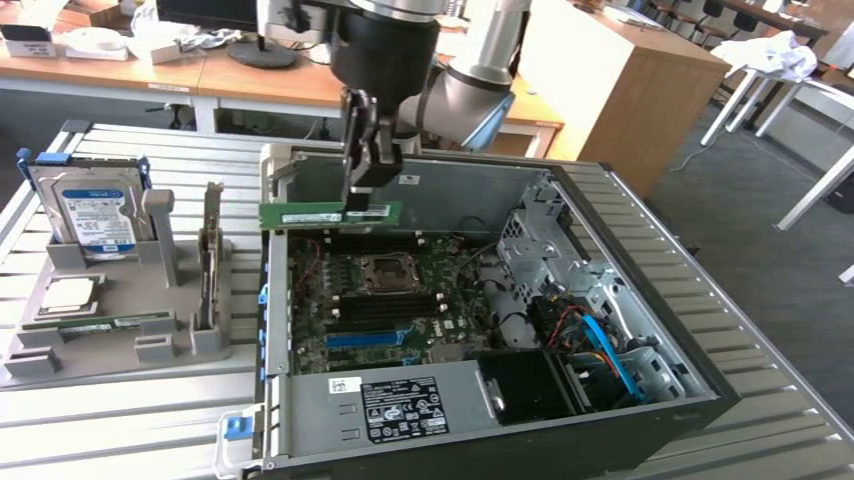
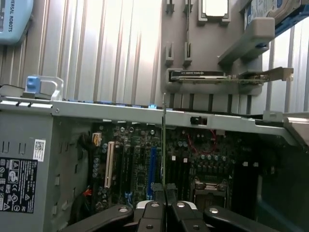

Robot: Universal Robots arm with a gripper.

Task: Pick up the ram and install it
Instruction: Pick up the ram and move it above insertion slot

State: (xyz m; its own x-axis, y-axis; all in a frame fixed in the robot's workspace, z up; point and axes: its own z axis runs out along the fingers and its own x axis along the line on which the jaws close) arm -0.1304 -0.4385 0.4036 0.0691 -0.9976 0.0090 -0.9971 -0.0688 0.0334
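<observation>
**Exterior view:** the ram (image 1: 330, 214) is held level in the gripper (image 1: 370, 190), with the jaws pinched narrow on its upper edge, toward one end. The stick is hung above the open computer case (image 1: 694, 380), over the back part of the motherboard (image 1: 387, 300), and is not seated. A hard drive (image 1: 87, 215) and an expansion card (image 1: 210, 250) are parked in the grey tray (image 1: 80, 365) at the exterior view's left.

**Wrist view:** the ram is seen edge-on as a thin line, clamped between the jaws. It is clear of the board below.

**Handling, as judged:** the ram is light, stiff and thin, and brittle if bent. It is best taken by the flat faces near the top edge, with contacts and chips left untouched. Pivoting is likely when it is gripped off-centre.
</observation>
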